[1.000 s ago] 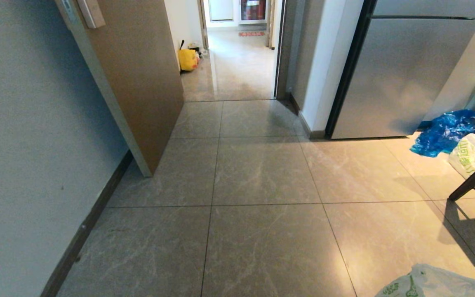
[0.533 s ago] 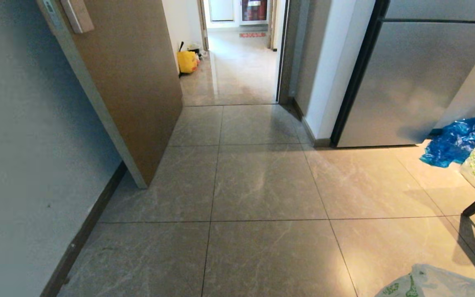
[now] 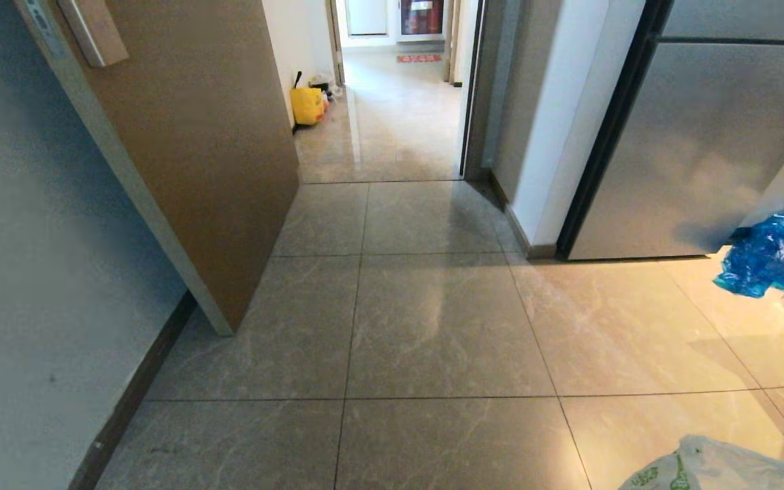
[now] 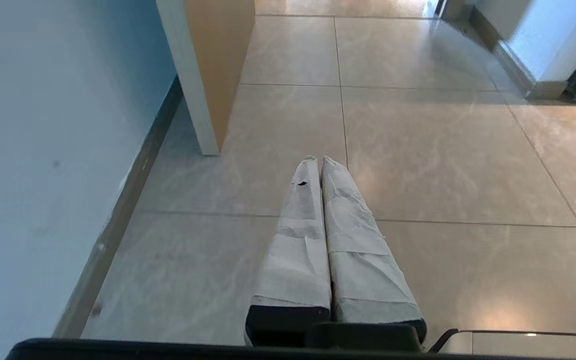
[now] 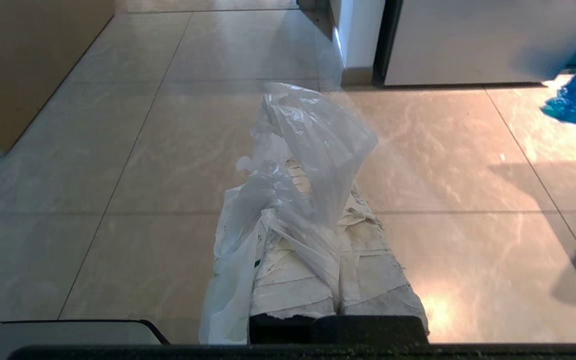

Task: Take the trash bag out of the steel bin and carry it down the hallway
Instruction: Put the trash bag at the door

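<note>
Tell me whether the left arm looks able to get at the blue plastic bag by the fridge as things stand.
Probably not. The left pincer is shut and points at the floor beside the open door, while the blue plastic bag lies far off to the robot's right, past the right pincer and its trash bag.

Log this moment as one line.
right claw: shut on trash bag | left claw: shut, empty | ahead: open door, hallway
</note>
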